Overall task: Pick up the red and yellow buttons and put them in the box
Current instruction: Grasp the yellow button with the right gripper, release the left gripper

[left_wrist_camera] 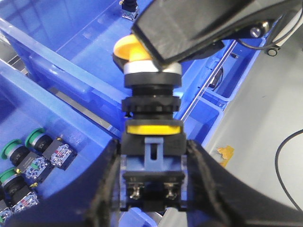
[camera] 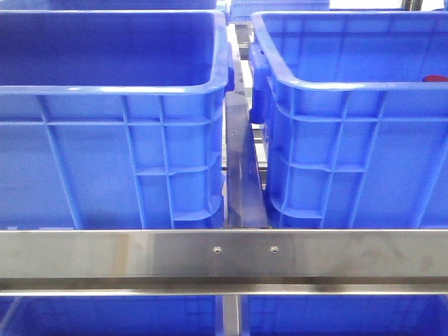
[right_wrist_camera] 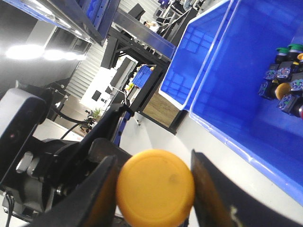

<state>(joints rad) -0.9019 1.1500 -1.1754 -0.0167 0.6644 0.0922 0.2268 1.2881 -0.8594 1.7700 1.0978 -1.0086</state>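
Note:
The yellow button [left_wrist_camera: 152, 132] is a whole switch unit with an orange-yellow cap [right_wrist_camera: 155, 187], a silver ring, a black collar and a blue contact block. My left gripper [left_wrist_camera: 152, 187] is shut on the blue block. My right gripper [right_wrist_camera: 154, 182] is shut on the cap from the other end, and one of its fingers [left_wrist_camera: 189, 28] covers part of the cap. A red cap [camera: 435, 78] peeks over the rim of the right blue box [camera: 350, 87]. The left box [camera: 112, 89] looks empty from the front. Neither gripper shows in the front view.
A blue crate [right_wrist_camera: 227, 90] holds several switch units with green, orange [right_wrist_camera: 282, 90] and red caps. Green-capped units [left_wrist_camera: 38, 140] lie in the crate beside my left gripper. A steel rail [camera: 224, 253] crosses in front of the crates. Grey floor with an orange scrap [left_wrist_camera: 225, 153] lies to one side.

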